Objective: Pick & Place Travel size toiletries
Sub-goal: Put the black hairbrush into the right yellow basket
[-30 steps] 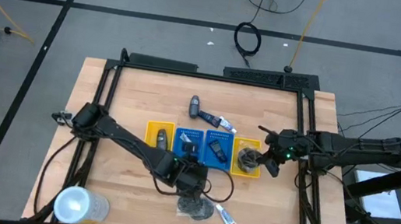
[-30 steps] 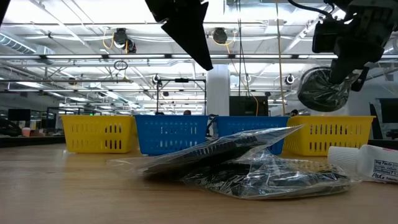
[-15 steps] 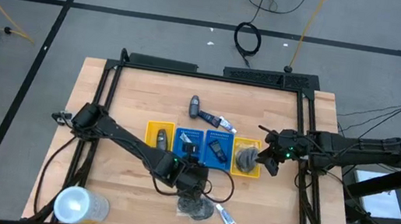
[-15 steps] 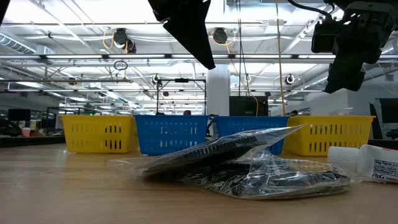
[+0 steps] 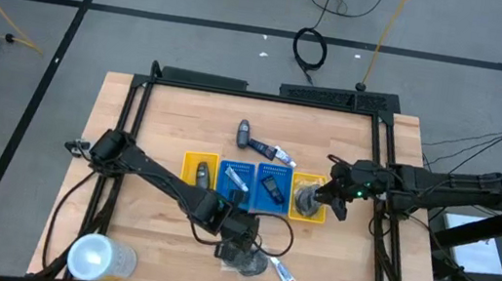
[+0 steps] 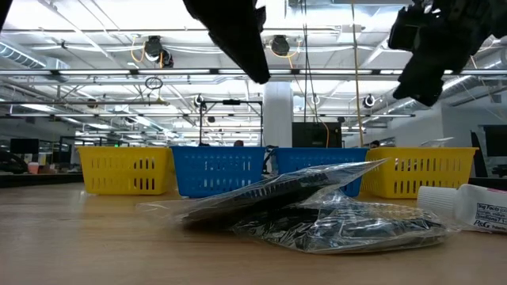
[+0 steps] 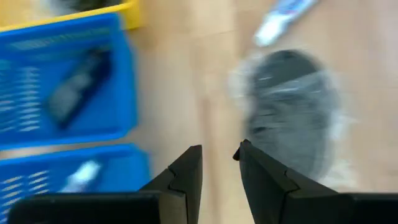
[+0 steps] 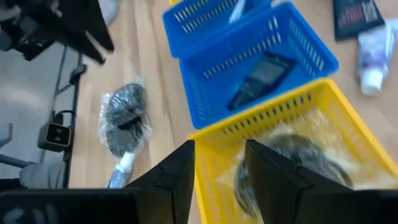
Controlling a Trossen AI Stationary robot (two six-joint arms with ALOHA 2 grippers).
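Observation:
A dark mesh puff in a clear bag [image 5: 244, 260] [image 7: 292, 118] lies flat on the table near the front edge, with a white tube [image 5: 280, 271] beside it. My left gripper [image 5: 238, 245] [image 7: 221, 155] hangs over the table just beside this puff, pointing steeply down, narrowly open with nothing between its fingers. Another dark mesh puff [image 5: 305, 200] [image 8: 292, 155] rests inside the right yellow tray [image 5: 311, 214]. My right gripper [image 5: 324, 198] [image 8: 219, 149] stands open above that tray's right side and holds nothing.
Four slotted trays stand in a row: yellow [image 5: 190, 166], blue [image 5: 225, 168], blue [image 5: 274, 169], yellow. A white tube lies in the left blue one, a dark item in the right blue one. A dark bottle [image 5: 244, 137] and a tube [image 5: 279, 152] lie behind the row. A clear round cup [image 5: 97, 257] lies at the front left.
My right gripper has opened and let go of the mesh puff, which has fallen into the right yellow tray; the gripper has then tipped upward a little. My left gripper has turned at the wrist toward the bagged puff.

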